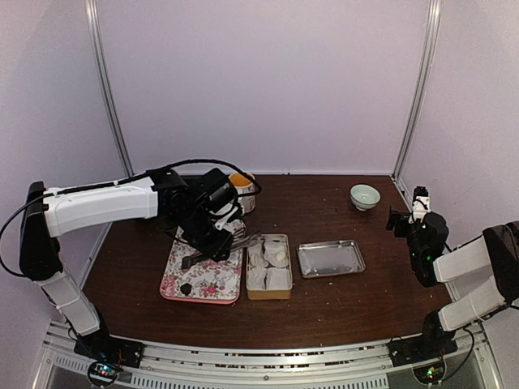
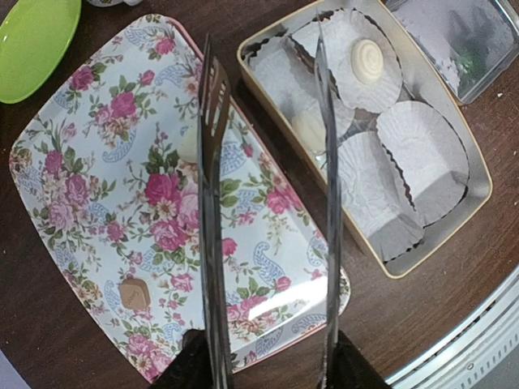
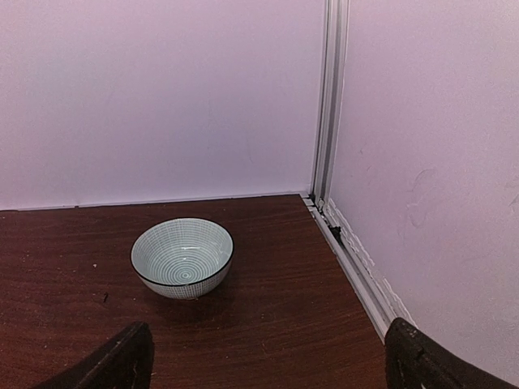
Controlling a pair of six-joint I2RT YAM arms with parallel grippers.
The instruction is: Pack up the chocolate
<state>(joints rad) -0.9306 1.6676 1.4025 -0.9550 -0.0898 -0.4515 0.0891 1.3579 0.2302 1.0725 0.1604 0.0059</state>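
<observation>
Plainly, the left gripper (image 2: 272, 369) grips a pair of long metal tongs (image 2: 212, 211) by their handle end. The blades stand spread with nothing between them. One hangs over the flowered tray (image 2: 73, 203), the other over the box (image 1: 268, 296) of white paper cups (image 2: 422, 158) just beside the tray's right edge. One of the chocolates lies on the tray near its near-left corner, well apart from the tong tips. The right gripper (image 3: 268, 344) hangs wide apart and empty by the far-right corner of the tabletop (image 3: 284, 308), facing a small bowl (image 3: 182, 258).

The step in hand looks like fetching that piece. To do it well, bring the tips over the tray's near-left corner so the blades straddle the lump. Lower them until they almost touch the tray, then squeeze slowly, because the glossy surface and the small rounded piece invite slipping or flicking. Lift straight up, carry it low across the tray's right edge, and release it inside an empty cup, not on a rim.
</observation>
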